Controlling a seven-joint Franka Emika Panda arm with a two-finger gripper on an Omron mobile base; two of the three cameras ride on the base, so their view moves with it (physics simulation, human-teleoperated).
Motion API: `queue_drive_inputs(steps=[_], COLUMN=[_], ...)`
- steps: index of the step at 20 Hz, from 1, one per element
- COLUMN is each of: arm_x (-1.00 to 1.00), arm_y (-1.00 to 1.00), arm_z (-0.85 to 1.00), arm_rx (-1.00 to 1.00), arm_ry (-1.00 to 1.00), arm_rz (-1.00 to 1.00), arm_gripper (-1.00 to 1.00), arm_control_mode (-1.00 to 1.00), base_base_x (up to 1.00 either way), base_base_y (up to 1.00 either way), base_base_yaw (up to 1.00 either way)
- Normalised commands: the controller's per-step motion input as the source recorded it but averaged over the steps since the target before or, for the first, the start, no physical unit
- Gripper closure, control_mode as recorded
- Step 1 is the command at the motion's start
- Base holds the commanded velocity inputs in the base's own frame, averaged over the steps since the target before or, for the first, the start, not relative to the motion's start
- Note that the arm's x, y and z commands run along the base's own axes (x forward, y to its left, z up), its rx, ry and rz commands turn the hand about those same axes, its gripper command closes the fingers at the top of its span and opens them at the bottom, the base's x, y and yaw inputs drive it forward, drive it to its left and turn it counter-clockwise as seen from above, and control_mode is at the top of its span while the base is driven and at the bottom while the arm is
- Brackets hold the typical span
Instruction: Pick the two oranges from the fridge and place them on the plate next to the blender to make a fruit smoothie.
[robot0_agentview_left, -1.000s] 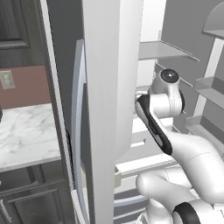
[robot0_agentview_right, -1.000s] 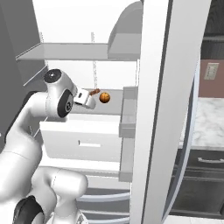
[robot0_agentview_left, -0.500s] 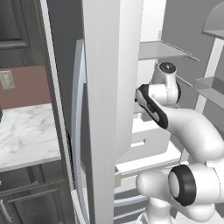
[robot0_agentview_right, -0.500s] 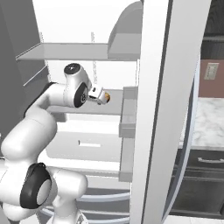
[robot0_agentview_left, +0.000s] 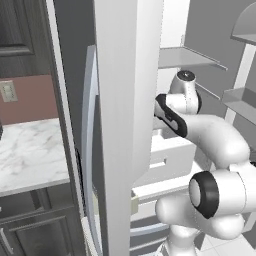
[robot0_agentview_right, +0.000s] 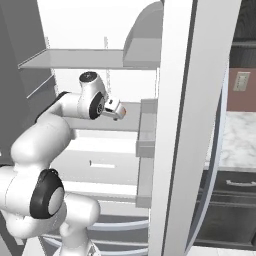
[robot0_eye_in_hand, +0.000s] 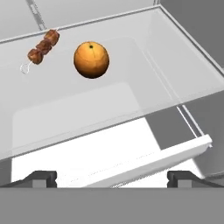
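Note:
The fridge (robot0_agentview_left: 125, 100) stands open, its white inside (robot0_agentview_right: 100, 150) in front of me. One orange (robot0_eye_in_hand: 91, 60), round and bright, rests on a clear glass shelf (robot0_eye_in_hand: 131, 100) a short way beyond my gripper (robot0_eye_in_hand: 112, 177). Both dark fingertips (robot0_eye_in_hand: 41, 177) sit far apart with nothing between them, so the gripper is open. In the right base view the arm reaches into the fridge at mid height, and the hand (robot0_agentview_right: 113, 107) covers most of the orange. The plate and the blender are out of view.
A brown meat skewer (robot0_eye_in_hand: 41, 47) lies on the same shelf, left of the orange. A white drawer (robot0_eye_in_hand: 166, 153) juts out below the shelf. Door bins (robot0_agentview_right: 146, 127) stand right of the hand. Marble counter (robot0_agentview_left: 30, 155) and dark cabinets (robot0_agentview_right: 230, 200) flank the fridge.
The arm has stretched deeper into the fridge, carrying the hand forward to the shelf with the orange; the hand now hides most of the orange in the right base view.

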Motion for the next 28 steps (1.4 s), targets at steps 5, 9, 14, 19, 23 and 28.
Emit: queue_drive_inputs(steps=[5, 9, 14, 19, 23, 28], arm_x=[0.61, 0.65, 0.57, 0.58, 0.54, 0.62], arm_y=[0.0, 0.0, 0.0, 0.03, 0.0, 0.0], arm_z=[-0.26, -0.31, -0.17, -0.17, -0.31, -0.23], arm_rx=[0.0, 0.0, -0.02, -0.01, 0.0, 0.0], arm_ry=[0.0, 0.0, 0.0, 0.0, 0.0, 0.0], arm_rz=[0.0, 0.0, 0.0, 0.0, 0.0, 0.0], arm_gripper=[-1.0, -1.0, -1.0, -1.0, -1.0, -1.0], arm_control_mode=[-1.0, -1.0, -1.0, -1.0, -1.0, -1.0], base_base_x=[0.0, 0.0, 0.0, 0.0, 0.0, 0.0], base_base_y=[0.0, 0.0, 0.0, 0.0, 0.0, 0.0], base_base_yaw=[0.0, 0.0, 0.0, 0.0, 0.0, 0.0])
